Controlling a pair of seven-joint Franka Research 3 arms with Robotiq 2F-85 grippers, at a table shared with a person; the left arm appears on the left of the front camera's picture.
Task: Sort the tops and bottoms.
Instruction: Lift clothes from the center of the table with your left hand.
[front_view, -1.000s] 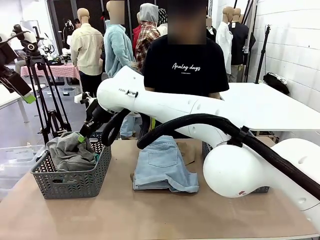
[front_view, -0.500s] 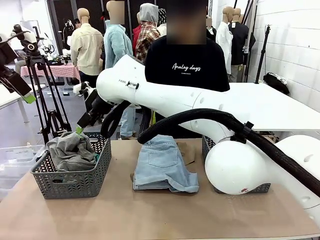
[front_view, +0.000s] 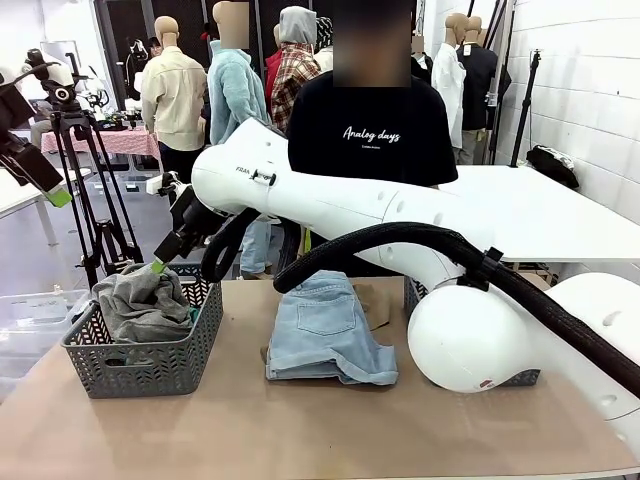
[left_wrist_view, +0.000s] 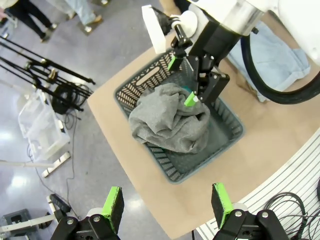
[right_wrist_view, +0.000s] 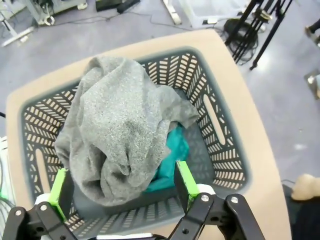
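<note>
Grey top (right_wrist_view: 117, 120) heaped in the basket (front_view: 140, 372), teal top (right_wrist_view: 170, 152) peeking out under it, blue shorts (front_view: 325, 335) flat on the bench (front_view: 300, 435) nearby, right tool (right_wrist_view: 121, 175) spread wide above the grey top (holding nothing), left tool (left_wrist_view: 167, 202) spread too

White script "Analog days" on the person's black T-shirt (front_view: 372, 134), small partial "FRAN" lettering on the right arm (front_view: 330, 205)

One plastic basket (front_view: 140, 365) holds two tops: one heather grey top (right_wrist_view: 115, 130) and one teal top (right_wrist_view: 170, 160). Beside it lie one pair of denim shorts (front_view: 328, 335) and one tan garment (front_view: 374, 305).
</note>
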